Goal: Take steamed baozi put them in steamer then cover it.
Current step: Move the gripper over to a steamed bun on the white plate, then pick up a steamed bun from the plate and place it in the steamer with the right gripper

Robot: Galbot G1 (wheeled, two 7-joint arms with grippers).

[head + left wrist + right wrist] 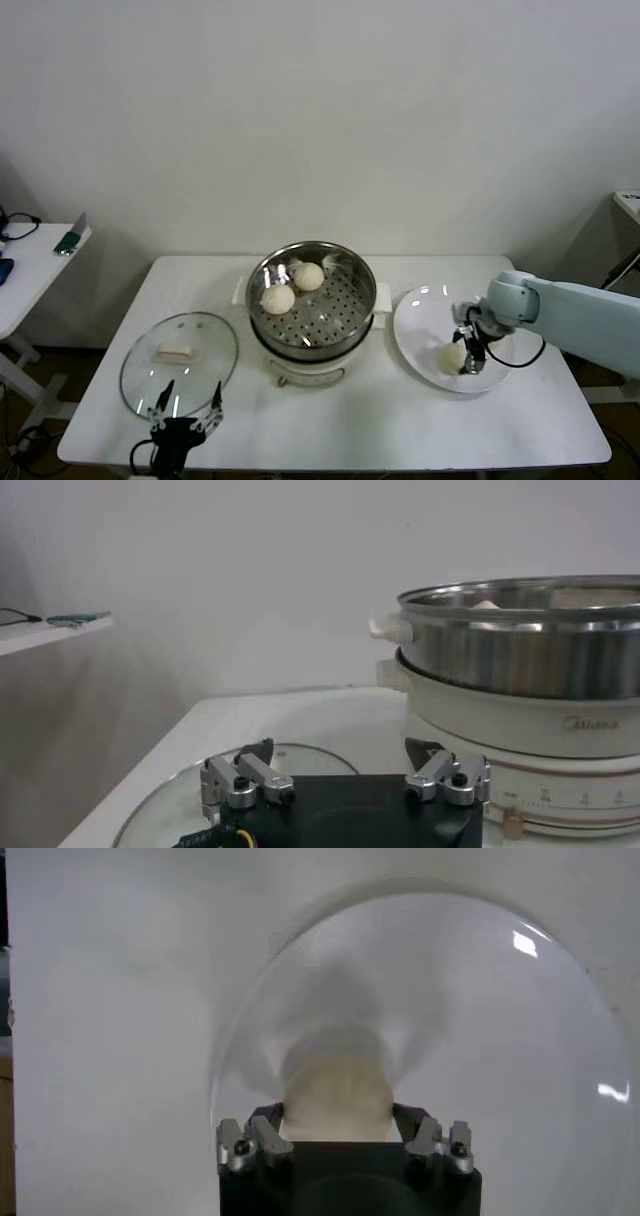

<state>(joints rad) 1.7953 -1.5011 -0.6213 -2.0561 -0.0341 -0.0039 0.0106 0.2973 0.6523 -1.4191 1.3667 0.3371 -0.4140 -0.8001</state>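
On your white table (330,420) the steamer (345,312) holds two buns (278,298), its glass lid (180,362) lying flat to its left. Your right gripper (466,356) is closing around the one bun (338,1088) on the white plate (425,320); your left gripper (186,412) waits spread wide at the lid's near edge.

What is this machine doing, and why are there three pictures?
It is a robot with two arms, each ending in a gripper. One picture comes from a camera on its head, looking down at a white table. The other two come from cameras on its wrists. On the table sits a shiny steamer with two baozi inside, a glass cover lying flat, and a white plate. The right gripper is down on the plate, with its fingers on either side of another bun. The left gripper waits open near the cover.
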